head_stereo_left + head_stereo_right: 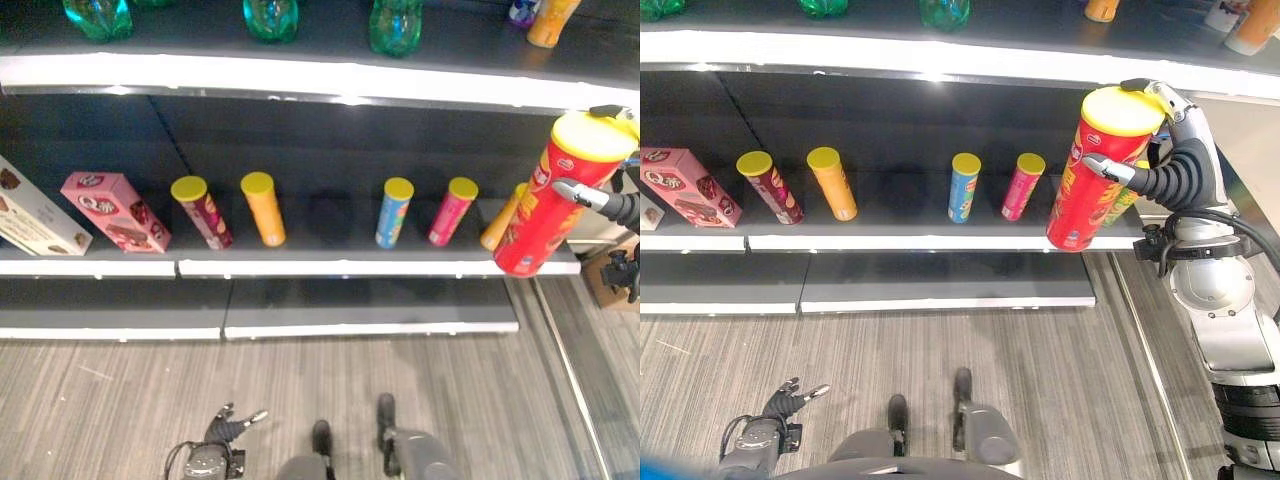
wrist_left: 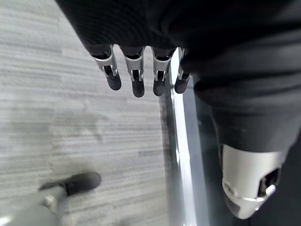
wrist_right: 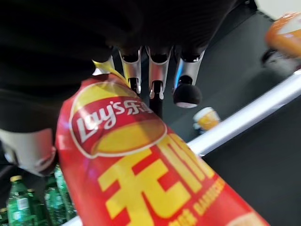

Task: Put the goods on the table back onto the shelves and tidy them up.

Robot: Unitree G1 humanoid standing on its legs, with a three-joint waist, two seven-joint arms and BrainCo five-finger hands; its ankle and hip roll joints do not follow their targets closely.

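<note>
Red can [image 1: 1095, 170] gripped in right hand [image 1: 1175, 165].
Held tilted at the shelf's [image 1: 330, 268] right end; left hand [image 2: 136, 70] hanging low, fingers straight.

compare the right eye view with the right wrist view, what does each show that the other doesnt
The right eye view alone takes in the middle shelf with its row of small chip cans, the pink box and the left hand low by the floor. The right wrist view alone shows the tops of green bottles beyond the hand. Both show the right hand curled round the red chip can.
</note>
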